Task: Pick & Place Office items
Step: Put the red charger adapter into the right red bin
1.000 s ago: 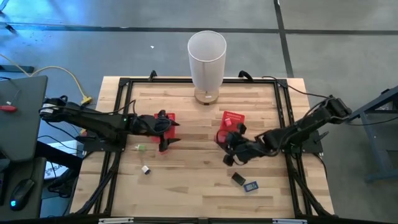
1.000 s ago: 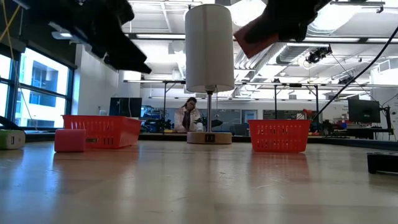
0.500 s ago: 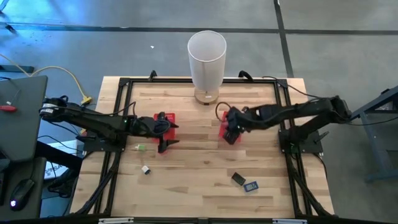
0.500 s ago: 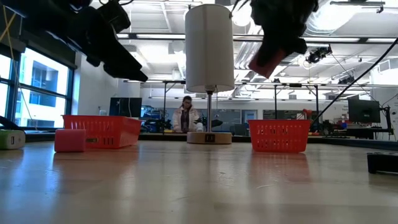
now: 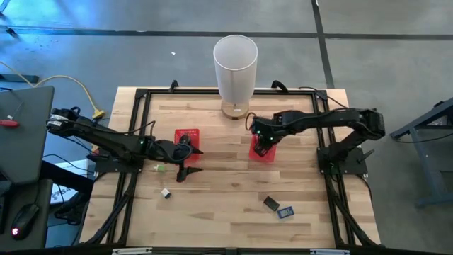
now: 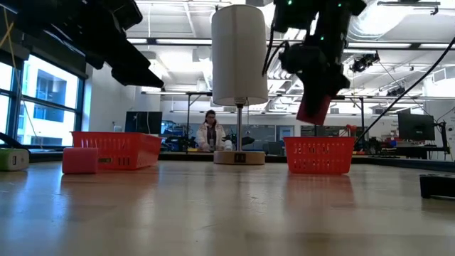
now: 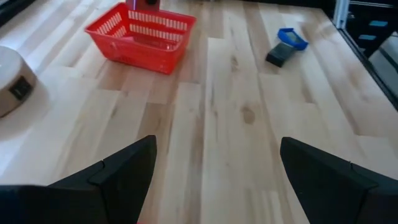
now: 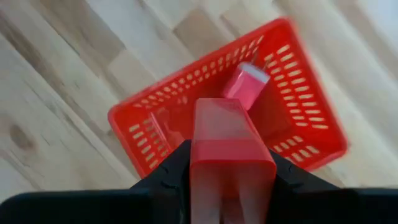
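My right gripper (image 6: 311, 84) hangs over the right red basket (image 6: 318, 155), shut on a red block (image 6: 313, 108). Under it in the right wrist view, the right red basket (image 8: 134, 124) holds a pink-and-white item (image 8: 245, 86). My left gripper (image 5: 190, 160) stands open and empty beside the left red basket (image 5: 187, 135). Loose office items lie on the table: a green-and-white one (image 5: 158, 168), a white one (image 5: 165, 193), a black one (image 5: 271, 203) and a blue one (image 5: 285, 212). A pink block (image 6: 79, 160) rests on the table in front of the left basket. My right gripper pinches the red block by its upper end (image 8: 231, 171) between its two fingers, one on each side. The fingers come from above and point steeply down. The block hangs below them, slightly tilted and lifted clear, over the right basket.
A tall white cylinder (image 5: 235, 62) on a round base stands at the table's far middle. A black frame (image 5: 141, 95) runs around the table's edges. Bare wood lies between the baskets and across the near half. A person (image 6: 210, 134) stands in the room beyond.
My right gripper has swung with the red block from the table's middle toward the far edge, to above the right basket, and has tipped from slanting to pointing steeply down. The block now hangs lower, close over the basket. My left gripper has drawn slightly toward the near edge.
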Controlling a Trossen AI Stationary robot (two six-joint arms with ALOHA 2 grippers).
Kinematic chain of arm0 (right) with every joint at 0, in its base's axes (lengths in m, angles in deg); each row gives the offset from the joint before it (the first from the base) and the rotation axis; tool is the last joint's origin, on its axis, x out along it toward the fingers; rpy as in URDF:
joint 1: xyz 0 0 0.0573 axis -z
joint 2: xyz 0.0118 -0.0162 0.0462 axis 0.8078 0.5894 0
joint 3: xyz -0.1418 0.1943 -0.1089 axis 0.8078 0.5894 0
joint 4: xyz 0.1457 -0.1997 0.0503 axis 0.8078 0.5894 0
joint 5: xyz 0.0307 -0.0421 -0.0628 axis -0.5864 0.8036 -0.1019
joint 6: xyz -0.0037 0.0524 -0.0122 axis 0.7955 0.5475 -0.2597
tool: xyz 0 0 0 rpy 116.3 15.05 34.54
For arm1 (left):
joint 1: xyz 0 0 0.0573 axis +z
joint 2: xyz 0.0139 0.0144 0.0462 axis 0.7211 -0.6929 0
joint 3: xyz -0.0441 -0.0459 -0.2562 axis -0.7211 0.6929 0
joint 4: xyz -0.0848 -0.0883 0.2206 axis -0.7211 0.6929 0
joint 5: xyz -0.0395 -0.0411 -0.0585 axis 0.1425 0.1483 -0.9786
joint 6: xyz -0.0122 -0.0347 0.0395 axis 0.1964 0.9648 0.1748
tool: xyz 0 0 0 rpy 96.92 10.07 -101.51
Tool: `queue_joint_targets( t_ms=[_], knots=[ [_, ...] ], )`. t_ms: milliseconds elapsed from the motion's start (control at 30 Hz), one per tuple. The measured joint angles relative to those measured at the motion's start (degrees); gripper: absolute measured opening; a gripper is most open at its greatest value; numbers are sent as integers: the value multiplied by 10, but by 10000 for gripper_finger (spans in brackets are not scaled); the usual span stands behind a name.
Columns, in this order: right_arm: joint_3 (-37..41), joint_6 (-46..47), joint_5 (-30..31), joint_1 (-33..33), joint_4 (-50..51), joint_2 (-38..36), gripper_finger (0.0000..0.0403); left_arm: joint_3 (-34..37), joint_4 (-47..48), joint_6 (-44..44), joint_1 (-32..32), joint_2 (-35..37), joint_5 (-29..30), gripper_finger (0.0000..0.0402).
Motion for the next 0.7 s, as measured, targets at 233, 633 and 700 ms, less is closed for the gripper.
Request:
queue_joint_targets(
  t_ms=[233,633,700],
  knots=[
    [0,-35,-46,-1,-3,51,106,0,0,4,-28,0,0,333],
    [0,-68,-62,8,-21,128,106,0,-1,34,-33,0,1,333],
    [0,-71,-63,7,-24,141,106,0,-1,34,-33,0,1,333]
  ],
)
